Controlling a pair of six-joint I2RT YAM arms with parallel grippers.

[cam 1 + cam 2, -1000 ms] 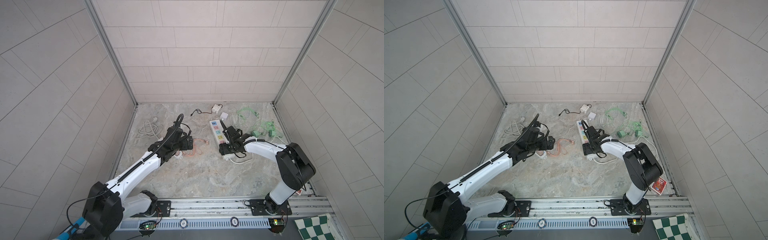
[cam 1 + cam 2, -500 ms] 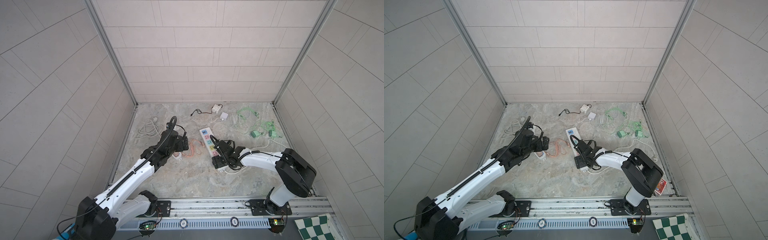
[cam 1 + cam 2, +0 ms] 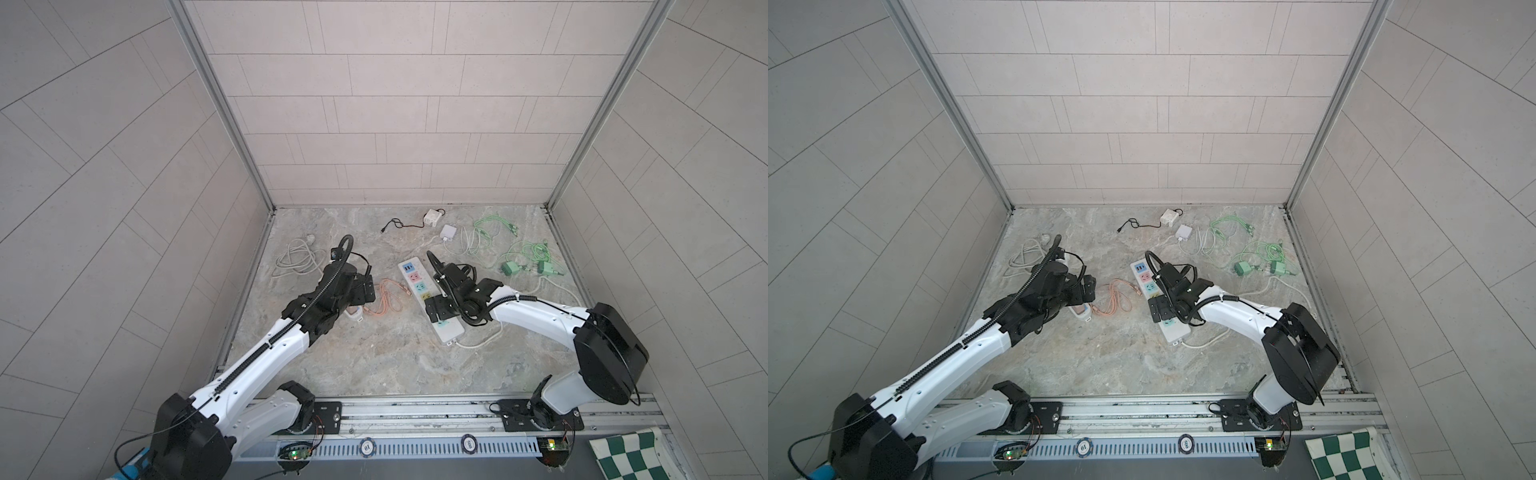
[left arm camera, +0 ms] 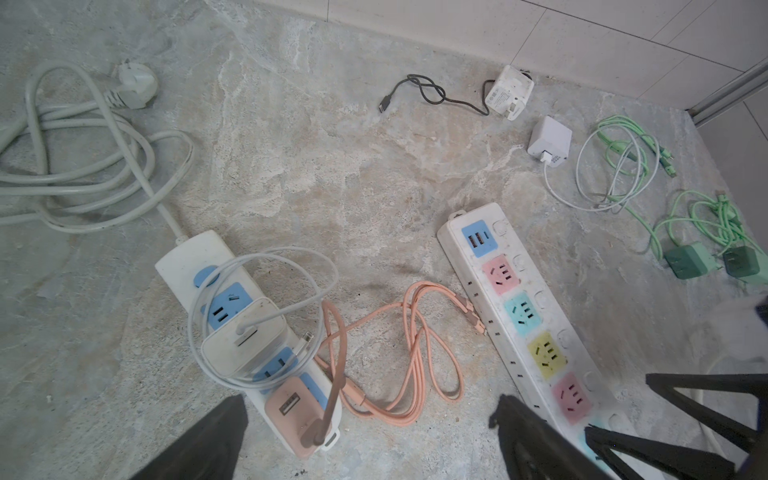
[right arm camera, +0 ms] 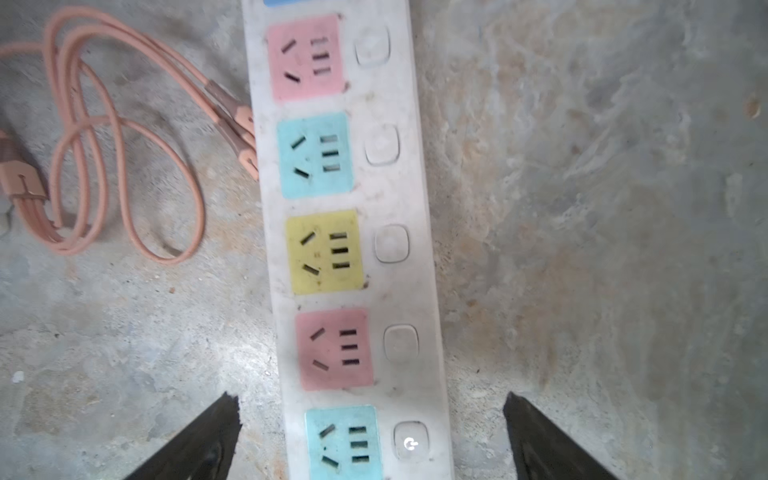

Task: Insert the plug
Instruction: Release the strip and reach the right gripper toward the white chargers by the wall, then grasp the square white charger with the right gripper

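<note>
A long white power strip (image 3: 419, 286) (image 3: 1144, 276) (image 4: 519, 307) (image 5: 332, 249) with pink, teal and yellow sockets lies mid-floor, all its visible sockets empty. My right gripper (image 3: 441, 308) (image 3: 1163, 309) (image 5: 371, 401) is open, its fingers low on either side of the strip near a teal socket, apart from its edges. My left gripper (image 3: 365, 291) (image 3: 1089, 291) (image 4: 370, 401) is open and empty over a coiled pink cable (image 4: 415, 353). Two green plugs (image 3: 510, 268) (image 4: 690, 259) and two white chargers (image 3: 448, 232) (image 4: 550, 139) lie loose at the back right.
A second white strip (image 4: 195, 262) with blue sockets lies under my left arm, carrying a white charger (image 4: 245, 336) and a pink charger (image 4: 291, 409). Its thick grey cord (image 3: 297, 259) coils at the back left. Green and white cables (image 3: 482, 237) sprawl at the back right. Walls enclose three sides.
The right gripper dragged the coloured strip left and toward the front, then opened off it. The left gripper drew back slightly to the left, still open.
</note>
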